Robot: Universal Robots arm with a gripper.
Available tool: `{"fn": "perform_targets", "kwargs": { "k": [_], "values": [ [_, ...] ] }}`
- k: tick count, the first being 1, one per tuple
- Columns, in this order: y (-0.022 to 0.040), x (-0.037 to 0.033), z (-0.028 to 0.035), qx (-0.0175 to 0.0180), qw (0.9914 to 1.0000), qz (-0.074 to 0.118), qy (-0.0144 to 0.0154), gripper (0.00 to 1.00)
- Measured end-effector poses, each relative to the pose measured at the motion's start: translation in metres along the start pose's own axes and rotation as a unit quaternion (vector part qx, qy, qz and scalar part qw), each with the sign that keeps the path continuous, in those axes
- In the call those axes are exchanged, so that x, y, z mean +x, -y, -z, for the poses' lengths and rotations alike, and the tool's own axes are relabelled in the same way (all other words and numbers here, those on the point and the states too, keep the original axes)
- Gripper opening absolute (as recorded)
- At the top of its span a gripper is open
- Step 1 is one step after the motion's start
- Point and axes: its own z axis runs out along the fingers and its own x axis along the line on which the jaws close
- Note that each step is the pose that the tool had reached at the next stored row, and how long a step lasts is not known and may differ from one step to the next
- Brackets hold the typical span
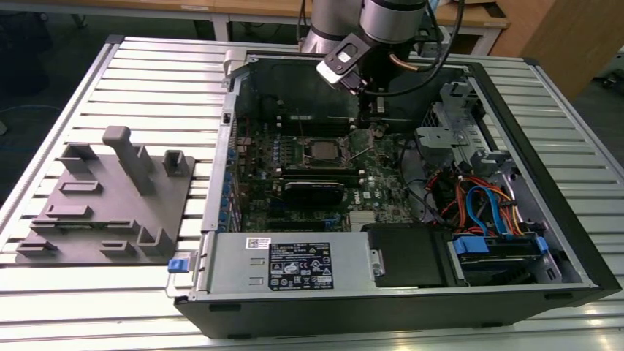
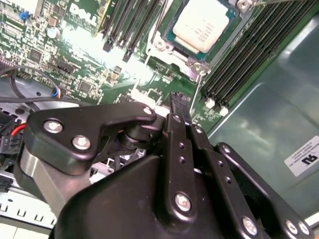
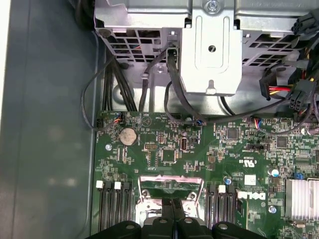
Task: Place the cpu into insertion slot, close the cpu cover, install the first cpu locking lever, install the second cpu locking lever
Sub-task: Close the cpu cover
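The cpu [image 2: 202,25], with its silver-grey top, lies in the insertion slot [image 1: 337,159] on the green board. The cpu cover [image 2: 167,47] stands open, tipped back off the chip toward my gripper. My gripper [image 1: 367,123] hangs just beyond the slot's edge, on the exterior view's right of it, with its black fingers pressed together and shut [image 2: 178,107] [image 3: 172,206]. The open cover's thin metal frame runs close past the fingertips. It is not pinched between them.
The open computer case [image 1: 546,219] encloses the board. Long black memory slots [image 2: 249,55] flank the socket. A metal drive cage [image 3: 209,50] and black cables [image 3: 172,84] lie beyond the board. A grey fixture block [image 1: 107,197] stands on the slatted table at the exterior view's left.
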Motion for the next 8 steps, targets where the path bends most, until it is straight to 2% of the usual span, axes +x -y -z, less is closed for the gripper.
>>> {"fn": "perform_targets", "kwargs": {
  "k": [8],
  "values": [
    [-0.0018, 0.0, -0.0002, 0.0, 1.0, 0.0, -0.0002, 0.11]
  ]
}}
